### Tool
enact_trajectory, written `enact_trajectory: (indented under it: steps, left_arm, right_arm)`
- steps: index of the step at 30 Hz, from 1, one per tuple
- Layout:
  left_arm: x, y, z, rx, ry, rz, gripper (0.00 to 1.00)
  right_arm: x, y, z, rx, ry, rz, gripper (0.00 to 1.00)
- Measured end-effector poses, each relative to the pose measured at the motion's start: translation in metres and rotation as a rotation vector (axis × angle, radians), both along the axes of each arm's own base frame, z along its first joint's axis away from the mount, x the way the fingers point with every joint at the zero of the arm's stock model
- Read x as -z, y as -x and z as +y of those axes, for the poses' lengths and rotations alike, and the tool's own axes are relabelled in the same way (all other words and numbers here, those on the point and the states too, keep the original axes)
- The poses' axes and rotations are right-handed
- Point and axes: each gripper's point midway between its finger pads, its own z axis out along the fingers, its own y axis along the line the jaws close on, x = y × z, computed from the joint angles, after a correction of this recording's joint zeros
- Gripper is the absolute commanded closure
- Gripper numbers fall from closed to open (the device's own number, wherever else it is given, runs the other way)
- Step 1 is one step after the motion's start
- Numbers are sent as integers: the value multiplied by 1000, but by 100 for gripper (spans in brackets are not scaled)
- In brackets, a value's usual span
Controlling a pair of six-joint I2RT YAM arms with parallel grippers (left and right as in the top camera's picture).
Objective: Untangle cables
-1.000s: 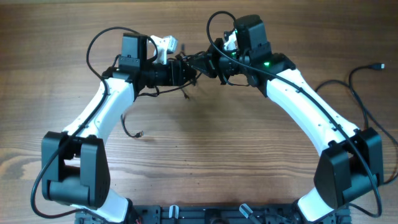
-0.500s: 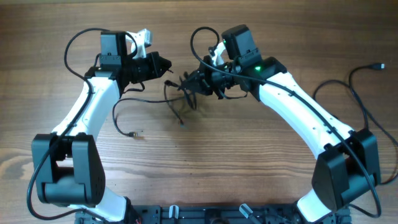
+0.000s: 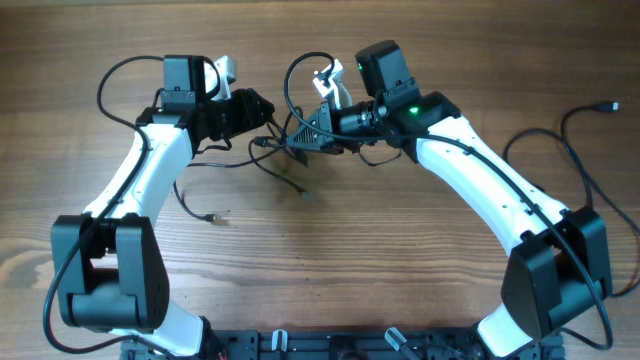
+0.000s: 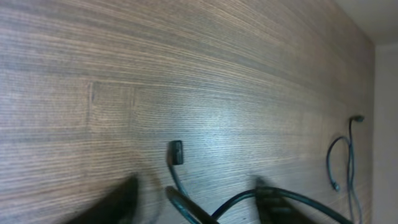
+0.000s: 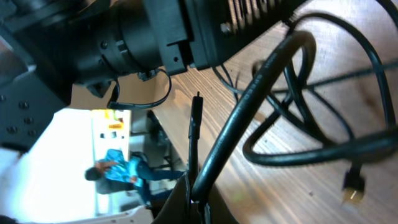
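- Wooden table (image 4: 186, 74): grained brown surface, below and ahead of the left pincer (image 4: 196, 208).
- Person in blue (image 5: 118, 171): blurred background figure, left of the right pincer (image 5: 194, 205).

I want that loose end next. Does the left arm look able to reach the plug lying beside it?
Probably yes: the left gripper looks open, though crossing cables separate it from the plug.
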Motion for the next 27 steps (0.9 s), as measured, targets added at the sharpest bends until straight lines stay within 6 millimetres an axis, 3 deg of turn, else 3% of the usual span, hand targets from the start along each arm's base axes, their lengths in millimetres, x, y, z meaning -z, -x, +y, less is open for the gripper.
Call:
enact_trajectory:
  steps: [4, 8, 13, 16, 21, 27]
  left_arm:
    - [1, 1, 1, -20, 8, 18, 11]
    - [0, 2, -2, -42, 43, 43, 11]
    - [-7, 12, -16, -55, 183, 135, 23]
    - [-14, 17, -14, -59, 276, 181, 31]
    - [-19, 20, -15, -52, 333, 207, 32]
    - [-18, 28, -34, -12, 330, 229, 59]
  right_arm:
    - [2, -2, -1, -41, 9, -107, 96]
    - [4, -3, -2, -74, 19, -183, 96]
    - [7, -3, -4, -103, 33, -240, 96]
    - [17, 7, -10, -138, 72, -222, 96]
    - [18, 11, -10, -179, 66, -263, 96]
    - [14, 9, -8, -190, 45, -299, 96]
